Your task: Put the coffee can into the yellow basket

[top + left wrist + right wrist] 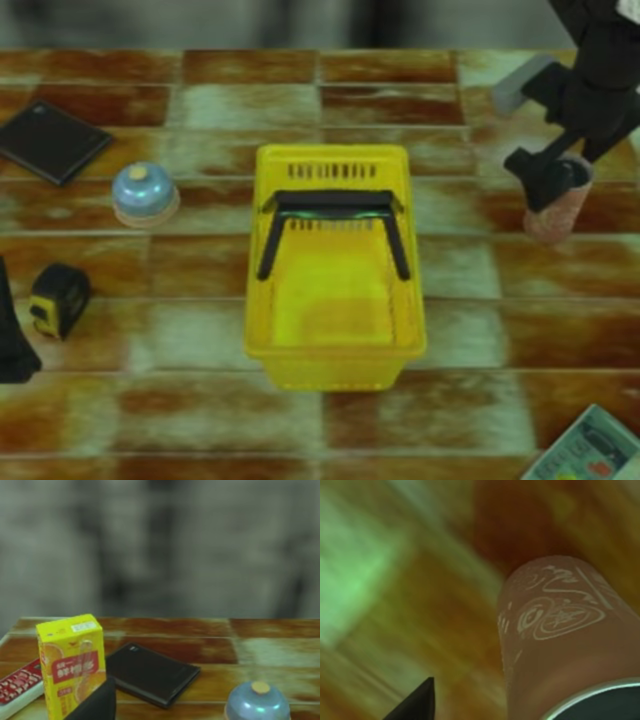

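The coffee can (558,214) is a slim tan can with pale swirly print, standing upright on the table at the far right. My right gripper (550,183) is down over its top, open, with fingers either side of the rim. In the right wrist view the can (560,630) fills one side, and one dark fingertip (422,702) stands apart from its wall; the other finger is hidden. The yellow basket (410,250) sits at the table's middle, black handles folded across it. My left gripper (12,345) is parked open at the left edge.
A blue-grey bell (145,193), a black wallet (52,140) and a yellow-black tape measure (58,300) lie on the left. A calculator-like device (592,450) is at the front right corner. The left wrist view shows a yellow juice box (72,662).
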Available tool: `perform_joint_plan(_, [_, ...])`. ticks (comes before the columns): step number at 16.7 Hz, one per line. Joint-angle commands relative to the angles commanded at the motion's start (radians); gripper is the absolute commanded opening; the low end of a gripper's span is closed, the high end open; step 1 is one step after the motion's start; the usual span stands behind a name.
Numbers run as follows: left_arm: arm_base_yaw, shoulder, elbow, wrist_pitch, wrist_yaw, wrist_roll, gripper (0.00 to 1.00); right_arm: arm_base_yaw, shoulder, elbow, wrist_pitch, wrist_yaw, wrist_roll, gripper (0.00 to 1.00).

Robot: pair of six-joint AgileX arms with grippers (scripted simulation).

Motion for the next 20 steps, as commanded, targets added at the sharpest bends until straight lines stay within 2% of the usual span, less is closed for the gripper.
perform_joint_plan(4, [0.000,0.000,0.000,0.000,0.000,0.000,1.00,0.002,0.019,-0.083,0.103,0.000,0.002,1.00])
perform_joint_plan(8, [0.000,0.000,0.000,0.000,0.000,0.000,1.00,0.002,0.020,-0.088,0.108,0.000,0.002,1.00])
perform_joint_plan(20, [0.000,0.000,0.000,0.000,0.000,0.000,1.00,0.002,0.020,-0.088,0.108,0.000,0.002,0.10])
